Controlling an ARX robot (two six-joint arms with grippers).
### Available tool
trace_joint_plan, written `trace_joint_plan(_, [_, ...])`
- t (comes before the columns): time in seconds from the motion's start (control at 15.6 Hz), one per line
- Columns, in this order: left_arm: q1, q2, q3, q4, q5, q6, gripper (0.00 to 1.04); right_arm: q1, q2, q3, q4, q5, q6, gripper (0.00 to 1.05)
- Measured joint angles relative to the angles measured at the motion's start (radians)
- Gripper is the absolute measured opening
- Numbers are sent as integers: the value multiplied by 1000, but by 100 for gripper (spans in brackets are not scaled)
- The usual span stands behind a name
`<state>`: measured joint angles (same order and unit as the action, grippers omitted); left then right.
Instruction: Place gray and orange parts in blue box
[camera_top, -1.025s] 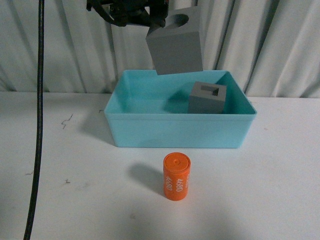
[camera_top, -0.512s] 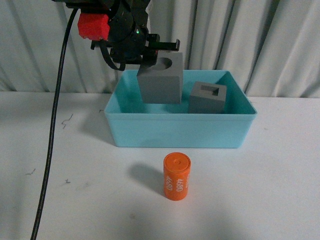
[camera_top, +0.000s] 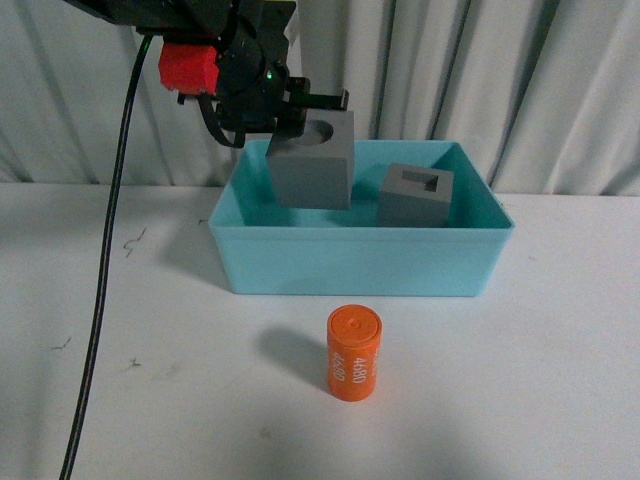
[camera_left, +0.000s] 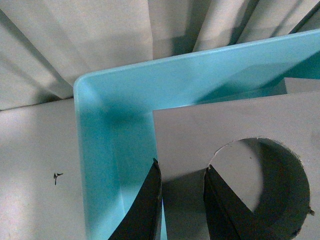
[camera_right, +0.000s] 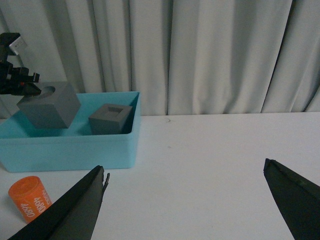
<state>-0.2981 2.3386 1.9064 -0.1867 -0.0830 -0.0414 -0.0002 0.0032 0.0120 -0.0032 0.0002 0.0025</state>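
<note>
While the left gripper (camera_left: 182, 169) clamps the round-recess cube (camera_top: 312, 165) over the box (camera_top: 350, 262),
outside stands the cylinder (camera_top: 354, 354); right gripper (camera_right: 184, 167) spread wide.

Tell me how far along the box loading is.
Done: the rectangular-recess cube sits in the blue box. In hand: the left gripper holds the round-recess cube over it. Left: the orange cylinder stands on the table before the box; the right gripper is open, empty.
</note>
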Motion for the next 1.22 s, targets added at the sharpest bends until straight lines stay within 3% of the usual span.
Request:
trace_joint_plan(1.02, [35,53,0,40,-56,68,18,0,0,0,0,0,0,98])
trace_joint_plan(1.22, [35,53,-3,46,-56,67,49,0,0,0,0,0,0,98])
